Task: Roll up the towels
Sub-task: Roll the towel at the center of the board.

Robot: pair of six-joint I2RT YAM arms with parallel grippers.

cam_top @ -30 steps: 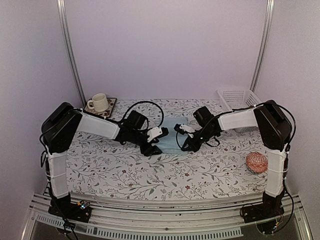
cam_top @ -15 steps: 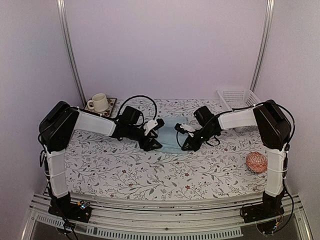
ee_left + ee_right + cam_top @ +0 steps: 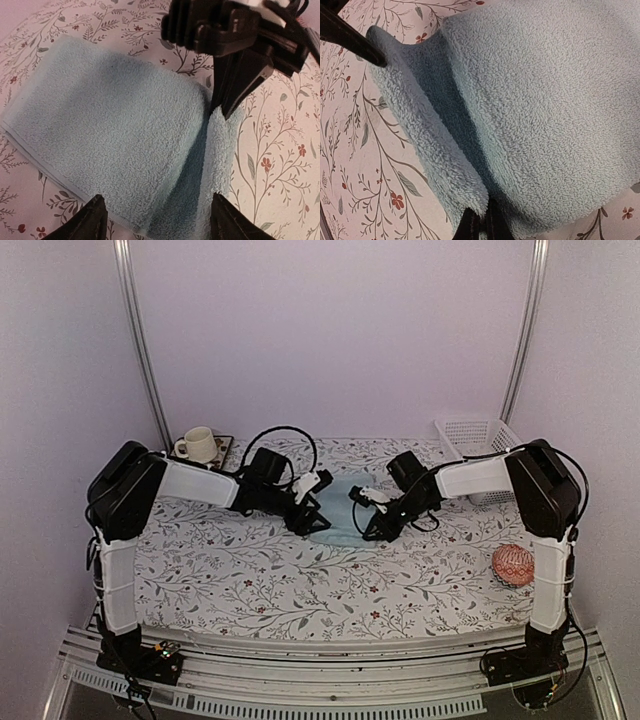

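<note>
Left gripper is spread wide, straddling the near edge of the blue towel, which lies mid-surface between both arms. Right gripper is pinched narrow on the towel's curled-up edge.

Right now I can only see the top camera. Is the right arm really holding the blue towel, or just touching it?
Observer: Holding it. In the right wrist view, the right gripper has its jaws closed together on the edge of the towel.
Operator: What about the left one?
Observer: The left gripper has its jaws wide apart above the towel, gripping nothing.
Operator: Is the towel rolled up yet?
Observer: No. The left wrist view shows only one end turned over onto the rest, and most of it lies flat.
</note>
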